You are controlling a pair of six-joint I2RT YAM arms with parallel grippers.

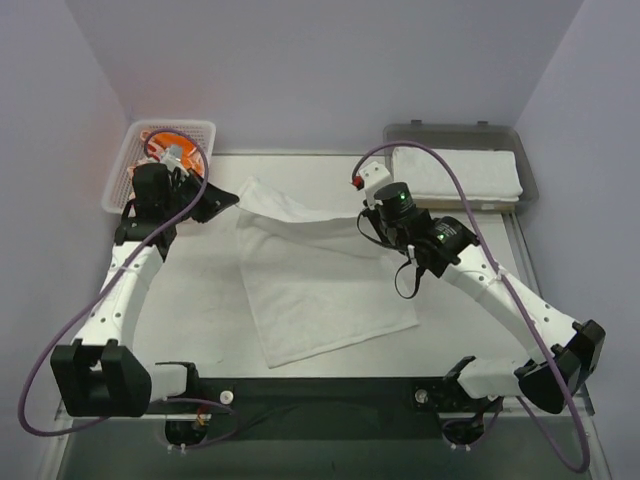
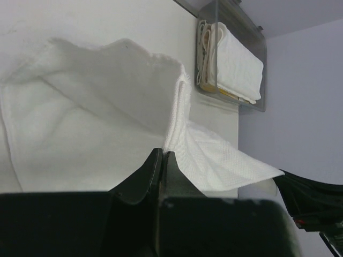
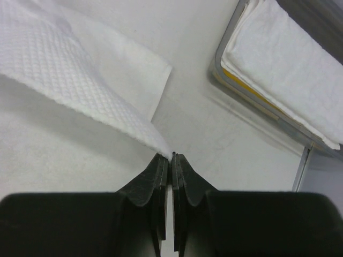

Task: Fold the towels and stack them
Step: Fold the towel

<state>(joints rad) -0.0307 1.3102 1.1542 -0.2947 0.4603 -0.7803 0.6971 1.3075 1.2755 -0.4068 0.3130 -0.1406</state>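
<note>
On white tabletop (image 1: pixel 200 320), lilac walls (image 1: pixel 320 70) around, white towel (image 1: pixel 320 290), left claw (image 2: pixel 163 156) and right claw (image 3: pixel 172 158) clamped on seemingly raised corners.

Readable text: none anywhere I can see
white towel (image 1: pixel 320 295): no label legible
orange object (image 1: pixel 155 135) in basket (image 1: pixel 118 175): markings too small to read

Mid-table: towel (image 1: pixel 320 290) spread flat, its far edge raised between left gripper (image 2: pixel 162 153) and right gripper (image 3: pixel 172 156), both pinched on it. That edge bars the way across. Far left corner: basket (image 1: pixel 180 124). Far right: tray (image 1: pixel 450 128), filled. Bare table (image 1: pixel 200 320) left of towel, and in the far strip between basket and tray. Walls (image 1: pixel 50 150) close on either side.
</note>
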